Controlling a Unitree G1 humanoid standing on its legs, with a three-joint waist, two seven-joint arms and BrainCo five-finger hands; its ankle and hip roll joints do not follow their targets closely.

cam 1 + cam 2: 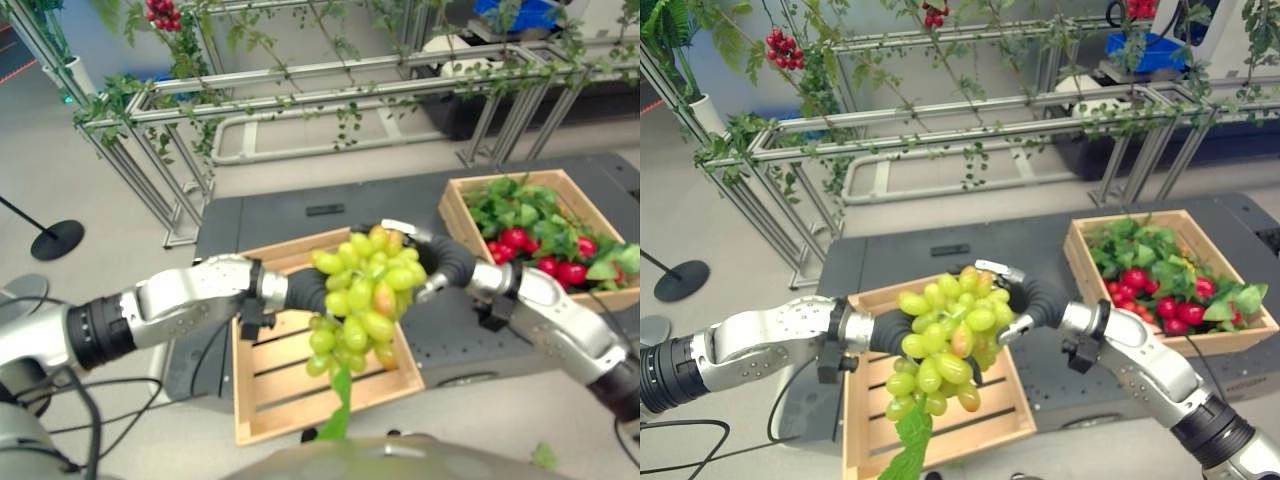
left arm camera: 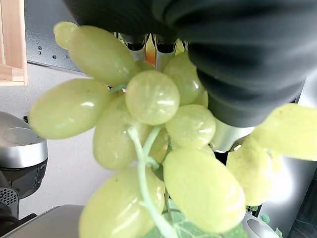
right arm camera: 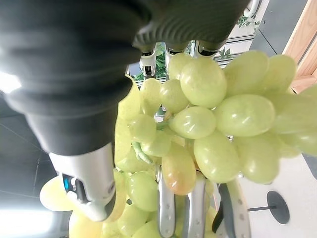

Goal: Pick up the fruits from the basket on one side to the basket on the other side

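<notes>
A bunch of green grapes (image 1: pixel 365 295) with a leaf hanging below it hovers over the empty wooden crate (image 1: pixel 270 390) on the left. Both hands meet at the bunch. My left hand (image 1: pixel 305 290) comes in from the left, its fingers (image 2: pixel 163 48) curled in behind the grapes (image 2: pixel 153 99). From the right, my right hand (image 1: pixel 450 262) reaches open around the top of the bunch (image 3: pixel 218 119), its fingers over the grapes and its thumb (image 3: pixel 86 183) beside them. The right wooden basket (image 1: pixel 455 215) holds red fruits (image 1: pixel 515 240) among green leaves.
Both crates stand on a dark table (image 1: pixel 300 215). Behind it runs a metal frame (image 1: pixel 300 95) wound with green vines and red berries (image 1: pixel 163 12). A black stand base (image 1: pixel 55 240) sits on the floor at the left.
</notes>
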